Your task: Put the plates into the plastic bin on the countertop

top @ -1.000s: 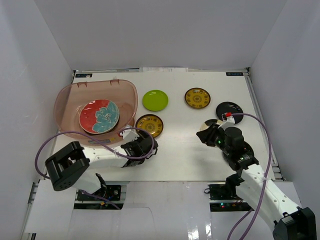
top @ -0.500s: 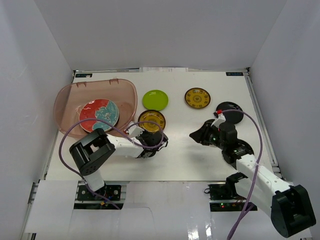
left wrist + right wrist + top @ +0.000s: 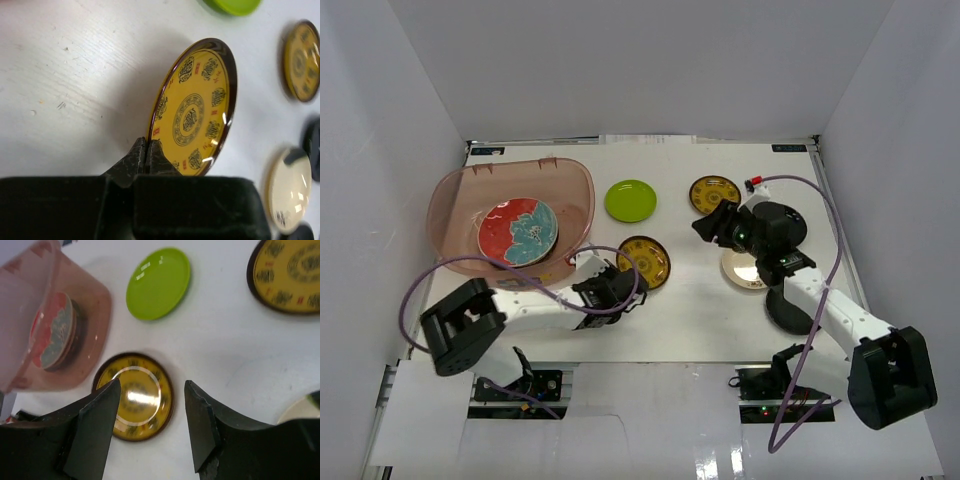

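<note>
Pinches the rim of a yellow-brown plate [image 3: 195, 110] with the left gripper [image 3: 146, 150], both fingers pressed tight on the dark edge nearest the wrist. Shows the patterned face at a slant in the left wrist view, with a shadow on the desk [image 3: 690, 305] beside it. Cannot tell whether the far edge touches the desk.

Has drawn that plate rightward and nearer since half a second ago. Had it then close below the lime green plate [image 3: 631, 200]; has it now further from that plate and roughly midway between the two arms.

Lays the left arm low along the near side, elbow swung back out toward the left corner, forearm reaching right past the near wall of the plastic bin [image 3: 450, 200]. Finds the bin at the far left of the desk, the red-and-teal plate [image 3: 518, 232] lying inside it as before.

Spreads the right gripper [image 3: 152, 385] about halfway and holds nothing in it. Looks down between its fingers onto the pinched plate.

Has swung the right gripper from the near middle toward the far side since the earlier frame, uncovering a cream plate [image 3: 745, 268] that lies flat beside the forearm. Stretches the right arm from the near right corner up and to the left, wrist bent over, fingers pointing left just beside the second yellow-brown plate [image 3: 714, 195].
</note>
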`<action>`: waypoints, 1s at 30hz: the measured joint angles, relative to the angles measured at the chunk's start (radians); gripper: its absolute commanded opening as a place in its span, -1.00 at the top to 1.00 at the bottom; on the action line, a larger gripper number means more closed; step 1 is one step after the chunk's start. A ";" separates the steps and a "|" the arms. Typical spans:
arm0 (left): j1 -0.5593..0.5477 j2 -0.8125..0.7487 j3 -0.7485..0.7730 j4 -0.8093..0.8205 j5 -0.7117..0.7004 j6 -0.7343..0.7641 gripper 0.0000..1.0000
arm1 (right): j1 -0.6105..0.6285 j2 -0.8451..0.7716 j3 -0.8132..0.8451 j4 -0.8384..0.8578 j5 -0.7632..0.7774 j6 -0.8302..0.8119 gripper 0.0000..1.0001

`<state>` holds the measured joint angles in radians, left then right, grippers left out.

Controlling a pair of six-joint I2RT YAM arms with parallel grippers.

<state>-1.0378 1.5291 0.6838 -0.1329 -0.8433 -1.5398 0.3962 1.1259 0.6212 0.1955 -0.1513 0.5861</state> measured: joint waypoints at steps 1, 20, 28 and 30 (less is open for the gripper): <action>-0.010 -0.066 -0.018 -0.019 0.009 0.041 1.00 | -0.005 0.006 0.033 -0.003 0.012 -0.011 -0.21; 0.850 -0.558 0.303 -0.098 0.429 0.781 1.00 | 0.076 0.792 0.650 -0.032 0.037 0.024 -0.34; 1.196 -0.423 0.198 -0.204 0.681 0.777 1.00 | 0.083 0.989 0.762 -0.035 0.044 0.109 -0.12; 1.210 -0.406 0.177 -0.203 0.696 0.776 1.00 | 0.081 1.026 0.773 -0.022 0.037 0.132 -0.01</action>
<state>0.1722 1.1229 0.8608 -0.3363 -0.1471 -0.7643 0.4770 2.1521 1.3945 0.1738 -0.1146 0.7177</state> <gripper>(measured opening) 0.022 0.530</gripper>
